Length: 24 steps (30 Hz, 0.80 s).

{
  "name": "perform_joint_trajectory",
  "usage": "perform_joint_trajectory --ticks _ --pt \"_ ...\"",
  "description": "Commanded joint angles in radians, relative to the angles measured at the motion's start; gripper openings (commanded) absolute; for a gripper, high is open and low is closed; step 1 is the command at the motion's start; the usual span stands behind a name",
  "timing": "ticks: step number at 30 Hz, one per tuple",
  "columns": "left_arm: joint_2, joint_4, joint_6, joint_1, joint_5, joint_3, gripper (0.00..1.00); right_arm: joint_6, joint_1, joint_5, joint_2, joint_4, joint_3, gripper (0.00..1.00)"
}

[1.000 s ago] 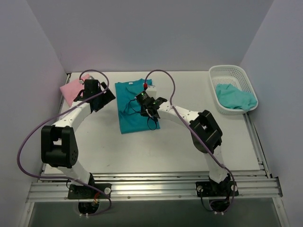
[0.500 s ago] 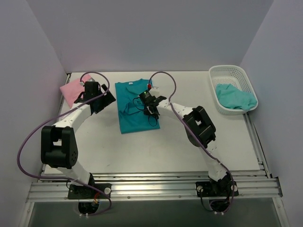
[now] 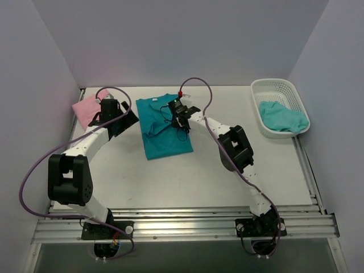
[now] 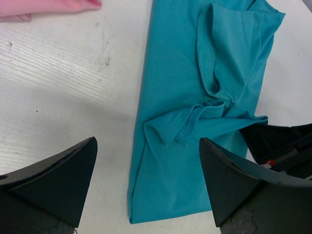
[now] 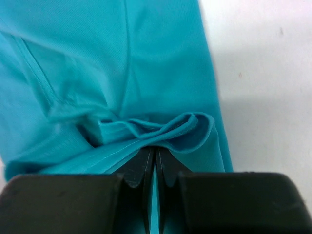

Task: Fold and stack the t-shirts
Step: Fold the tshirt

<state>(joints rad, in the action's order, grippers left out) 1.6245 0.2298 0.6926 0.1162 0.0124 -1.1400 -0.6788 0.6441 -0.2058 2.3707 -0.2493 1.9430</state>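
Top cam: your teal t-shirt (image 3: 165, 133) lies flat mid-table w/ the right gripper (image 3: 177, 116) down on its far right part, the left gripper (image 3: 128, 119) hangs btwn it and the pink t-shirt (image 3: 86, 109), and the aqua t-shirt (image 3: 281, 116) sits in the basket (image 3: 273, 83). Left wrist cam: fingers (image 4: 63, 170) spread wide apart, holding nothing, above the table (image 4: 63, 87) and the teal shirt's rumpled side. Right wrist cam: jaws pressed together, pinching a bunched fold of teal cloth
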Motion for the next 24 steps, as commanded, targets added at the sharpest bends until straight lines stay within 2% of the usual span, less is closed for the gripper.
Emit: perform_joint_trajectory --ticks 1,10,15,16,17,19,20,21,24 --pt "-0.045 -0.046 -0.024 -0.003 -0.012 0.003 0.94 0.013 -0.034 0.016 0.045 -0.065 0.14 0.0" --pt "-0.035 -0.047 -0.039 -0.003 -0.034 -0.001 0.94 -0.007 -0.159 0.149 0.269 -0.022 0.401 0.0" --pt "-0.038 -0.044 -0.041 -0.003 -0.031 0.006 0.94 -0.018 -0.207 0.195 0.271 0.071 0.34 0.01" --pt "-0.04 -0.047 -0.039 -0.003 -0.032 0.009 0.94 -0.008 -0.207 0.195 0.25 0.083 0.32 0.06" --pt "-0.044 -0.049 -0.038 -0.003 -0.037 0.016 0.94 0.014 -0.205 0.175 0.195 0.096 0.28 0.24" --pt "-0.051 -0.052 -0.033 -0.003 -0.04 0.022 0.94 0.031 -0.205 0.132 0.121 0.116 0.234 0.53" --pt "-0.061 -0.053 -0.031 -0.003 -0.042 0.026 0.94 0.041 -0.205 0.081 0.04 0.12 0.182 0.77" --pt "-0.069 -0.053 -0.03 -0.003 -0.042 0.028 0.94 0.051 -0.204 0.054 0.001 0.119 0.157 0.87" --pt "-0.097 -0.056 -0.028 -0.001 -0.045 0.04 0.94 0.067 -0.204 -0.001 -0.155 0.119 0.05 0.91"
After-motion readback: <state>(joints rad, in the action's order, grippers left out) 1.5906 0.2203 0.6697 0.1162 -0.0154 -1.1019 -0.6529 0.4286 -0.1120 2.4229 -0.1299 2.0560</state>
